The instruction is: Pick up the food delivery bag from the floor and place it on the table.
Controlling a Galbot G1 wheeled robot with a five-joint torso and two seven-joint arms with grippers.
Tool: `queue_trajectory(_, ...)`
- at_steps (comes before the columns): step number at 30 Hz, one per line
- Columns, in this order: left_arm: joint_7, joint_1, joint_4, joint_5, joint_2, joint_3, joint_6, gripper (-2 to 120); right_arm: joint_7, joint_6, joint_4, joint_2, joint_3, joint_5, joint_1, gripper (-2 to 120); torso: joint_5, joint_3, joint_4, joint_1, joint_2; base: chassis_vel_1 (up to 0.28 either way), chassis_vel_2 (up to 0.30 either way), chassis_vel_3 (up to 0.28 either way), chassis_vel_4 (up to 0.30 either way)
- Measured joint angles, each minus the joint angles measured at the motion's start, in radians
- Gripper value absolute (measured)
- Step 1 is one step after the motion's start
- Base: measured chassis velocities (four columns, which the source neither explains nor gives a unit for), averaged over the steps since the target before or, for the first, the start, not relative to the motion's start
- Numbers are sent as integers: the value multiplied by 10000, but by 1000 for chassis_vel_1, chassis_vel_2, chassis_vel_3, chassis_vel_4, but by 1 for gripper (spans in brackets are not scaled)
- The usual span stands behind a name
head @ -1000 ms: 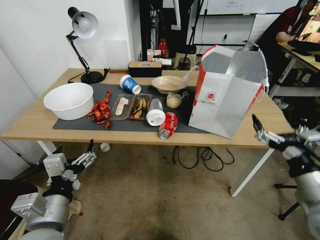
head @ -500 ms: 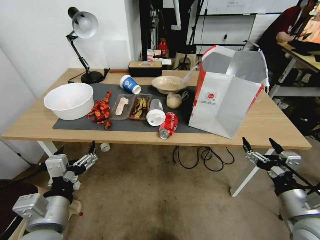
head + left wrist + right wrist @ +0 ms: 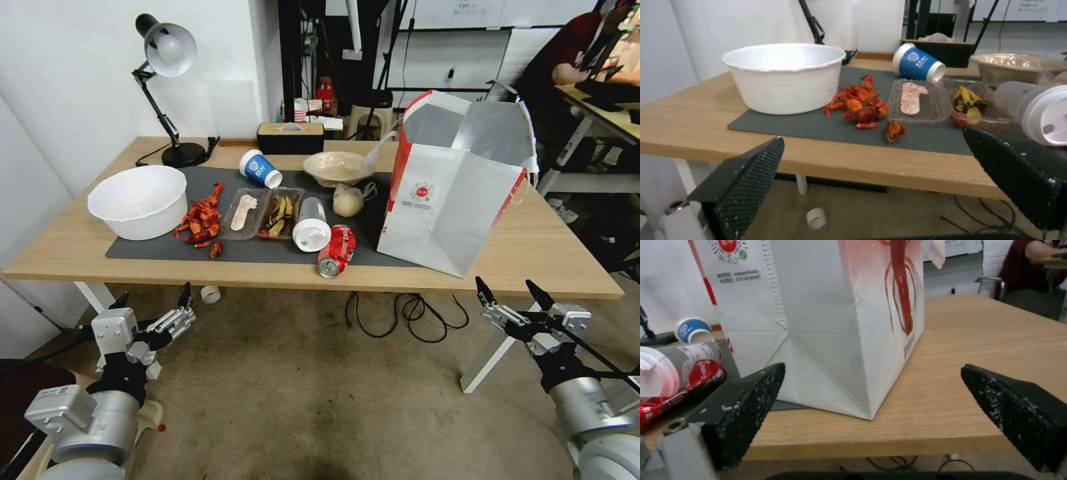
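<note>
So the food delivery bag [image 3: 448, 200] stands upright on the table [image 3: 533, 247], near its right end, with one lower edge lapping the dark grey mat [image 3: 267, 248] and the rest on bare wood. Its mouth gapes wide and the silver lining shows inside. My right gripper [image 3: 513, 299] hangs just off the table's front edge, below the bag's near corner and clear of it; my fingers there are spread wide with nothing between them. From that wrist I see the bag's bottom corner [image 3: 826, 340] between my two black pads [image 3: 746, 400], well short of touching either.

My left gripper [image 3: 155, 308] sits at about tabletop height, in front of the table's left leg, fingers likewise parted and empty. Past them, on the mat, are a white bowl [image 3: 784, 76], a heap of red crayfish shells [image 3: 860, 105], a tipped blue cup [image 3: 918, 63] and clear plastic trays [image 3: 918, 105]. A red can [image 3: 335, 251] lies on its side by the bag; it looks crushed, though I can't be sure.
</note>
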Motion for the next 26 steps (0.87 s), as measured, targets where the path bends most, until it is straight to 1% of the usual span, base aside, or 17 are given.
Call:
queue_trajectory(12,440,-148,0,-140,54,3,119,100,-4,0,6,-5,11,0,6,100,0,0,0,-1,0,0,0,0,0)
queue_trajectory(26,458,-164,0,-168,64,18,144,100,-11,0,7,-10,12,-1,9,100,0,0,0,0,0,0,0,0,0)
